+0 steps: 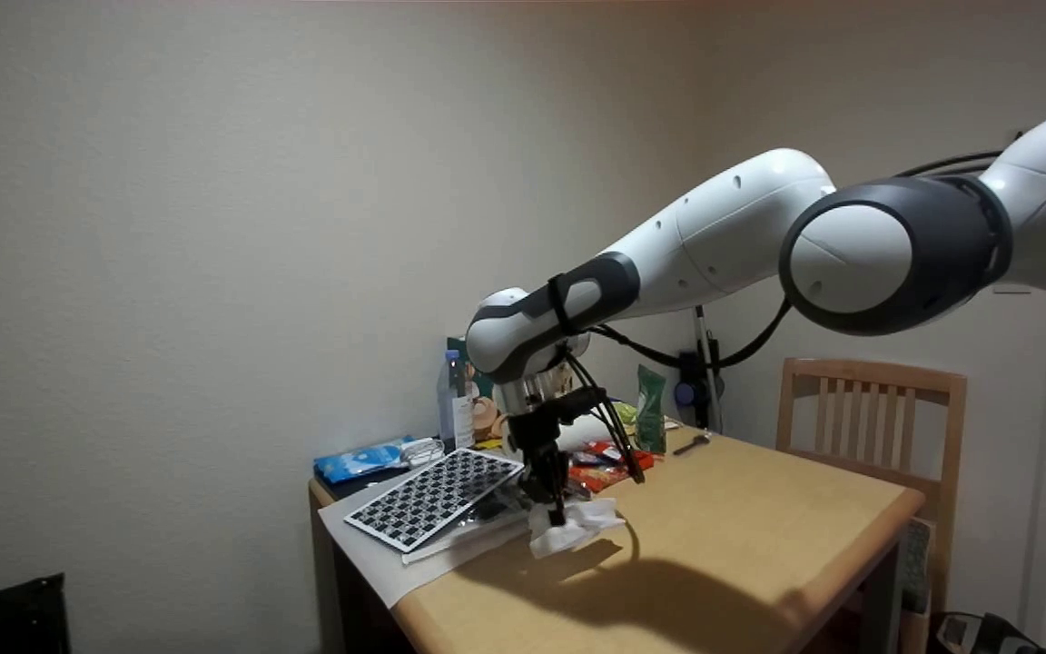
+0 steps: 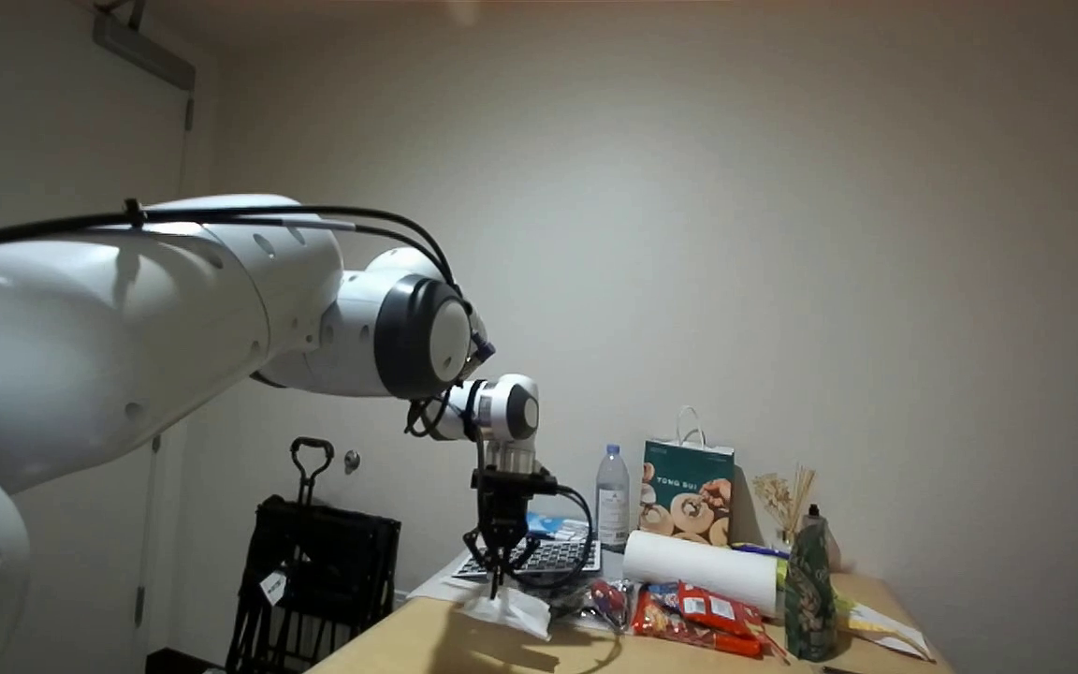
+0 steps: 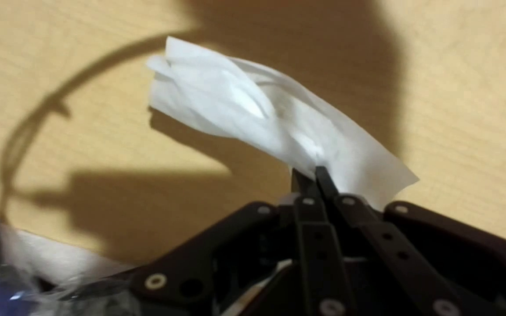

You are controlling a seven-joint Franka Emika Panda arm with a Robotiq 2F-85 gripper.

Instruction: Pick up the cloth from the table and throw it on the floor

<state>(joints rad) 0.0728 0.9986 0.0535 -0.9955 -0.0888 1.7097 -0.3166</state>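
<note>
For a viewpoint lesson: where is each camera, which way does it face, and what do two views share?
Exterior view: off the arm, which enters at right edge; faces across the table, chair at right.
Exterior view: off the arm, which enters at left edge; faces the wall behind the paper bag.
Wrist view: on the arm; gripper at bottom; faces down at the white cloth.
Both exterior views share bottle, white cloth, gripper.

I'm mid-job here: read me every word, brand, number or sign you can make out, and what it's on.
"TONG SUI": on the green paper bag, in an exterior view.
Too small or blurred to read: the bottle label, the red packets, the blue packet and the white tag.
White cloth in the fingers: no text visible.
</note>
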